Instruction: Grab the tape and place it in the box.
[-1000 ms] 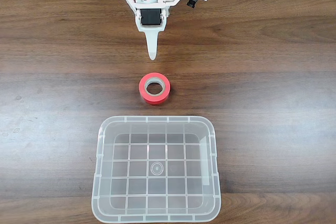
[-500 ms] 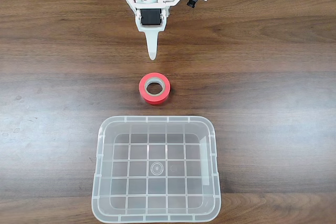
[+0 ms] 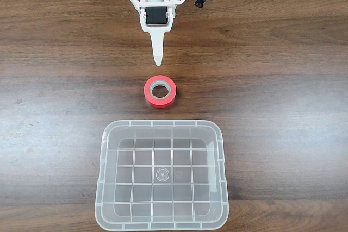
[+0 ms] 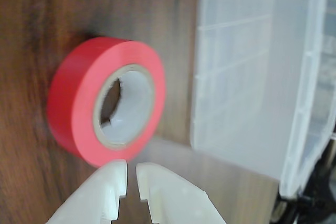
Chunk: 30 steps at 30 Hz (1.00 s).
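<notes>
Centrally on a dark brown wooden worktop [image 3: 283,80] lay the tape [image 3: 160,91], a small red-orange roll with a grey-beige core, resting flat with its hole facing up in the fixed view. Just below the tape in that view sat the box [image 3: 162,223], a clear plastic bin with rounded corners and a grid-patterned bottom, holding nothing; a narrow strip of wood separated it from the tape. Above the tape hung the white arm, its gripper [image 3: 157,61] tapering to a point that stopped short of the roll, near it but not touching. From the wrist view, the gripper [image 4: 131,177] appeared at the bottom edge just short of the tape [image 4: 84,108], its two white fingers [image 4: 107,187] nearly together with only a thin slit between them and nothing held. To the right of the tape in that view was the blurred wall of the box [image 4: 236,77].
</notes>
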Available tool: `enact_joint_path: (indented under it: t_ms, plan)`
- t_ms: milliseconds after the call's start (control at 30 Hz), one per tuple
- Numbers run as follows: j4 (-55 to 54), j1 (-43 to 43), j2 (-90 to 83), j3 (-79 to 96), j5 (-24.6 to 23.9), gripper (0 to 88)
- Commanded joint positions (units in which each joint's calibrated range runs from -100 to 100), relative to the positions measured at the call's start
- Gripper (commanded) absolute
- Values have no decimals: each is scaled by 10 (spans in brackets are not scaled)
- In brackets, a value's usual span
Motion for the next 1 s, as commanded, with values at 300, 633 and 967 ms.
enact_joint_path:
  t_ms: [300,633,967]
  plan:
    - [-6,8,-2,-113,1,12]
    - [74,8,72,-277,1,12]
    - [130,6,393,-559,69,13]
